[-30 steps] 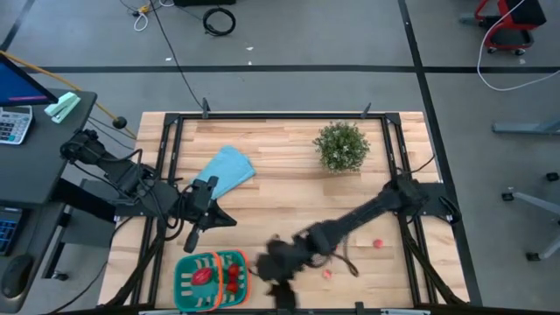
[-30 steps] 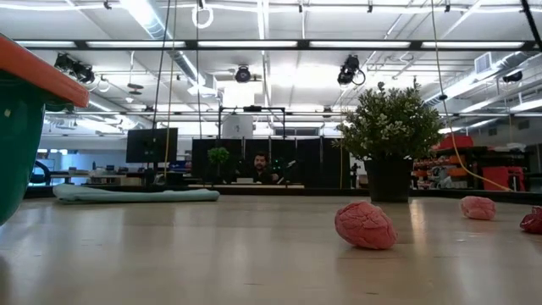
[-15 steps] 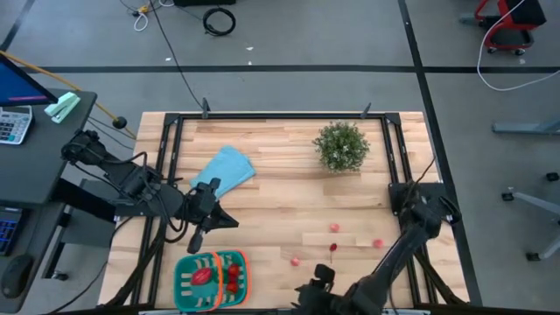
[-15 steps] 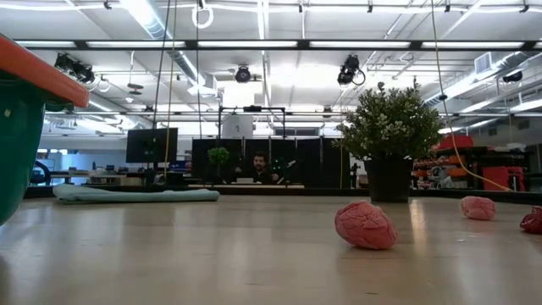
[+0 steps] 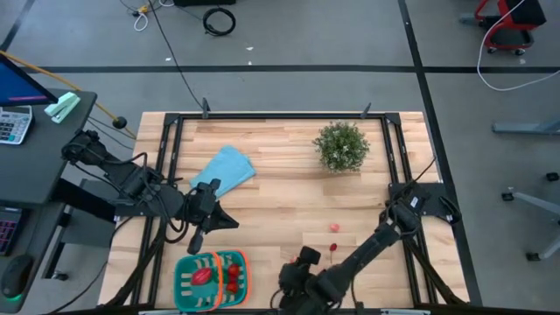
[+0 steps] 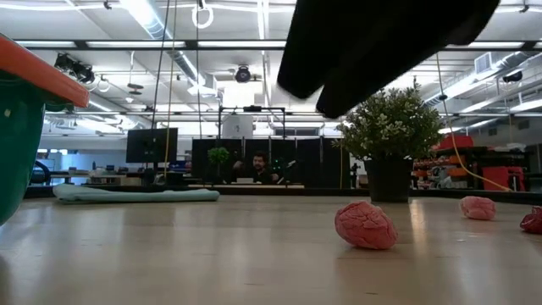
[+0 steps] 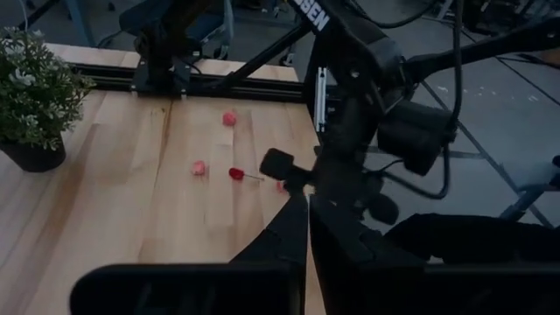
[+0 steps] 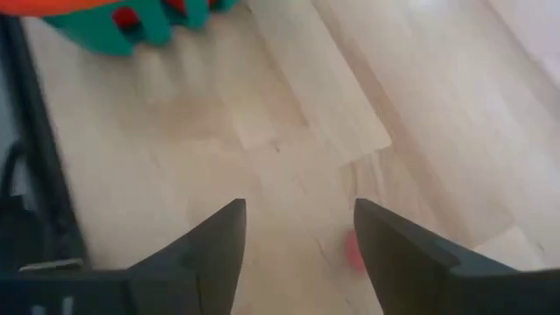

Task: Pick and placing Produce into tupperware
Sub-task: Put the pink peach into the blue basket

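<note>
The teal tupperware (image 5: 212, 278) with its orange band sits near the table's near-left corner and holds several red pieces. Its wall fills the left edge of the low view (image 6: 19, 127). Loose produce lies on the wood to its right: a pink piece (image 5: 333, 227) and a red one (image 5: 332, 247). In the low view a pink piece (image 6: 365, 224) rests on the table. My right gripper (image 5: 289, 282) hovers open just right of the tupperware, above a blurred red piece (image 8: 353, 249) that shows between its fingers. My left gripper (image 5: 208, 223) waits shut, beyond the tupperware.
A bushy potted plant (image 5: 341, 146) stands at the far right of the table, and a light blue folded cloth (image 5: 225, 170) lies at the far left. My right arm (image 5: 367, 249) slants across the near right part and covers some produce. Bare wood lies in the middle.
My right gripper swung from beside the tupperware toward the table's near edge, then came back a little toward the tupperware. The arm now shows at the top of the low view, where it was absent before. The produce and my left arm have stayed where they were.
</note>
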Robot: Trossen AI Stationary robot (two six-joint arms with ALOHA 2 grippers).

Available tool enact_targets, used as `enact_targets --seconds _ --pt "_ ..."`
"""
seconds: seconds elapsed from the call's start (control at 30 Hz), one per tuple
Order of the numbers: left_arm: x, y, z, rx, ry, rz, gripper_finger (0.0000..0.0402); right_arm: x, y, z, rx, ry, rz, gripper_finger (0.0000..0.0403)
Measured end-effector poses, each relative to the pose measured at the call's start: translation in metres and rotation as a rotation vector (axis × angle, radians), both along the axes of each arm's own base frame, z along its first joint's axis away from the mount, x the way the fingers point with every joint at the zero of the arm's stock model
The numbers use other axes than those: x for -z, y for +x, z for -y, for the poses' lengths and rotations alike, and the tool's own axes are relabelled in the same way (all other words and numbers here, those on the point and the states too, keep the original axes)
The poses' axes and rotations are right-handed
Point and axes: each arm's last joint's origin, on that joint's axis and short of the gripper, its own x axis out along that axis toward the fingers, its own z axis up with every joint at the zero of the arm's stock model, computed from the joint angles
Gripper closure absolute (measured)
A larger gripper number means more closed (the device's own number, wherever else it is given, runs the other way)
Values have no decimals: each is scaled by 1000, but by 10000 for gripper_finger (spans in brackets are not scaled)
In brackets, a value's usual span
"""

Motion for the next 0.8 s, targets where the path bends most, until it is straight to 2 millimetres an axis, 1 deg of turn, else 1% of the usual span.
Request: enact_targets --seconds 0.13,0.3,0.47,0.57,0.67,0.73,0.8 --pt "1 0 0 1 8 -5 384 14 0 13 56 -11 -40 175" --pt "2 -1 -1 2 20 -23 393 33 -9 18 137 1 -69 174" --pt "4 -1 -1 2 27 -34 385 52 -18 26 218 -4 -87 176" --pt "4 -1 -1 2 27 -35 378 60 -23 30 269 6 -61 179" --pt "4 -1 -1 2 27 -35 380 69 -26 31 300 32 -32 201" --pt "4 -1 -1 2 27 -35 384 74 -26 31 289 50 -19 231" --pt "4 -1 -1 2 27 -34 389 76 -25 30 270 55 -7 271"
